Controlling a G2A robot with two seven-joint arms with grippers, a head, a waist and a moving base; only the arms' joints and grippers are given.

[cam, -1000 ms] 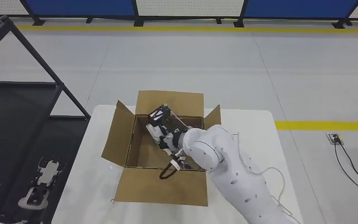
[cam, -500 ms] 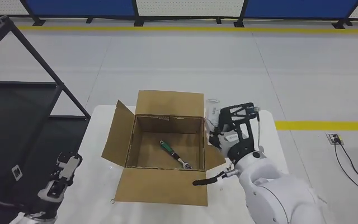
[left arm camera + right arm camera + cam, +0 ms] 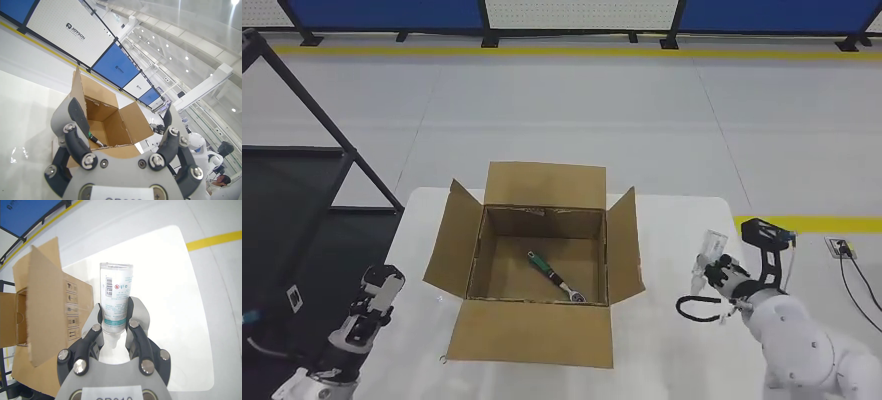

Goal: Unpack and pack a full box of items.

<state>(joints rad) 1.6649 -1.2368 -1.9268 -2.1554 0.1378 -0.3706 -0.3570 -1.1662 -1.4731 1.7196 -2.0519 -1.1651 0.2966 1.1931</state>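
Firstly, the left side: what is the condition of the left gripper [image 3: 380, 283]?

Wide open, nothing between the fingers [image 3: 77, 113]. It sits at the left edge of the white table [image 3: 672, 330], apart from the box's left flap. Its wrist view looks between the spread fingers toward the box opening.

Noted. Next, the cardboard box [image 3: 532, 335]?

It stands open near the middle of the table with all four flaps folded outward. The left and right flaps stand tilted up rather than lying flat. The near flap lies toward the front edge of the table.

Contents?

One item is recorded: a green-handled wrench [image 3: 554, 276]. It lies diagonally on the box floor, with the handle toward the rear left and the metal head toward the front right corner.

And the right side?

The right gripper [image 3: 114, 305] is over the table to the right of the box, clear of the right flap. Its fingers are closed on a clear bottle [image 3: 116, 289] with a white printed label. They clamp it at the end nearest the neck, and the flat base points away from the wrist. The bottle is outside the box. I cannot tell whether it touches the tabletop.
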